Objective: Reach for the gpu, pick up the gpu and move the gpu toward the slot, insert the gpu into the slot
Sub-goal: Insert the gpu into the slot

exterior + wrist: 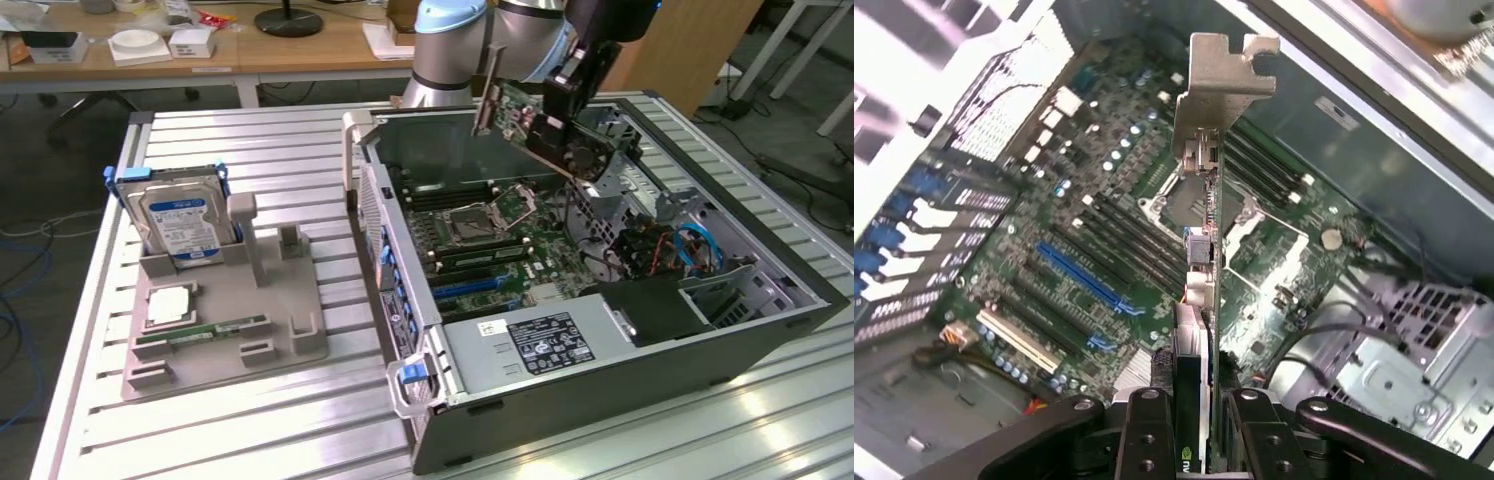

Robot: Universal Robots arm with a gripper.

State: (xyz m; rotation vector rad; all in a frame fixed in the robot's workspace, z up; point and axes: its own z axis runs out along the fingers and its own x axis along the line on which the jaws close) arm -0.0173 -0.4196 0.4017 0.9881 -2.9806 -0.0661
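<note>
- Wrist view first: the gripper (pixel 1199 432) is clamped on the gpu (pixel 1192 350), one finger on each flat face, and the card shows edge-on between them.
- The card's long axis runs straight out ahead of the fingers and ends in the silver bracket (pixel 1219 80) at the far tip.
- Exterior view: the gripper (pixel 571 92) holds the gpu (pixel 534 122) tilted in the air, above the open computer case (pixel 587 380) and clear of the motherboard (pixel 501 240). Nothing is seated yet.
- Here's the bit that matters, imo. The long blue slot (pixel 1089 280) sits below the gripper and off to one side of the card's edge, not right underneath it.
- I'm guessing the blue one is the target. There are black slots just beside it, so I can't be sure.
- The slot's length also looks angled relative to the card's edge, so they don't seem lined up to me.
- In the exterior view the blue slot (pixel 467 287) is well apart from the card, lower down in the case.
</note>
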